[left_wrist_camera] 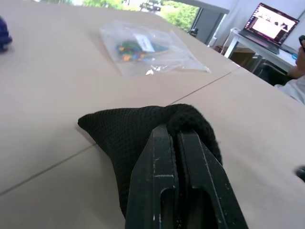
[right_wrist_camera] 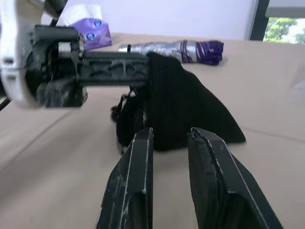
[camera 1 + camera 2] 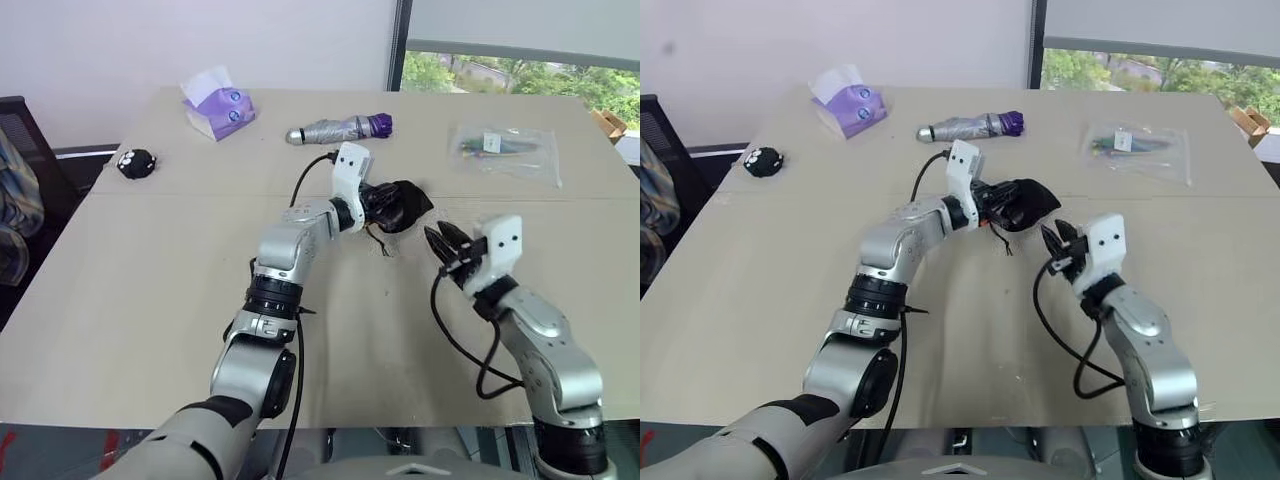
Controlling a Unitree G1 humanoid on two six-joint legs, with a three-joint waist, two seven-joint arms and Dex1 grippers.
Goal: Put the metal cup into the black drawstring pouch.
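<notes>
The left pincer (image 3: 385,208) is clamped on the black drawstring pouch (image 3: 405,205), holding it up off the bench (image 3: 150,260) with its cords dangling underneath. The right pincer (image 3: 443,243) sits just beside the pouch, fingers (image 2: 138,191) slightly parted with nothing between them. The metal cup can't be made out. A folded umbrella (image 3: 340,128) lies farther back on the bench.
</notes>
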